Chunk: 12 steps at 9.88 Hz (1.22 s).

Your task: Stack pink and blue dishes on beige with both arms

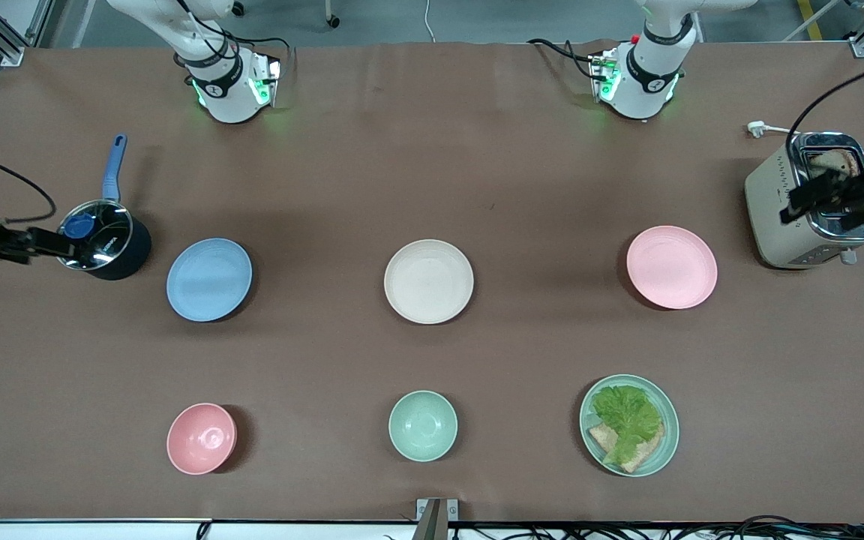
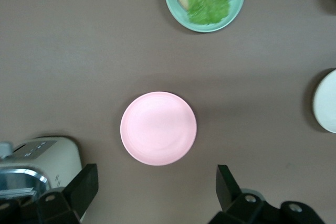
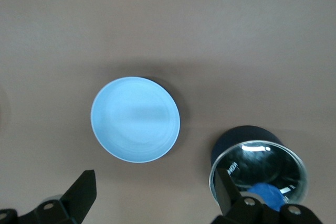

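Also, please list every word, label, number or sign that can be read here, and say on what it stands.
None can be read.
Pot: white print inside its wall, too blurred to read.
Toaster: small marks on its top panel, too small to read.
Arm bases: dark round marks, not readable.
Pink plate, blue plate, beige plate: no text.

Front camera overlooks the table (wrist cameras face straight down).
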Each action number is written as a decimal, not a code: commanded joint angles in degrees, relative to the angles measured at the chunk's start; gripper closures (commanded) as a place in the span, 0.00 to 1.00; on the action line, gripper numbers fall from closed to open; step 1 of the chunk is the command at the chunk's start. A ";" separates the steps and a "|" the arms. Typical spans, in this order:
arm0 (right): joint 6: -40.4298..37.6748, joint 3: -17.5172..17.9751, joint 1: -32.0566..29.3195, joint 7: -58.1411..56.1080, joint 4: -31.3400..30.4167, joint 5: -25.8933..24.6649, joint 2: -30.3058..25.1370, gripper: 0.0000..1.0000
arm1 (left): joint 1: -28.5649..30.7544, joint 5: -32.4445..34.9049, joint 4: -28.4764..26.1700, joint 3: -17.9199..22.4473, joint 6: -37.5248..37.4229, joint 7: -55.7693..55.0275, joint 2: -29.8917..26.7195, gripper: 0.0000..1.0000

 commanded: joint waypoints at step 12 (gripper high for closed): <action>23.65 -3.28 0.24 -29.93 -18.95 28.68 16.21 0.51 | 3.72 -8.61 -12.22 2.01 24.20 20.84 28.56 0.37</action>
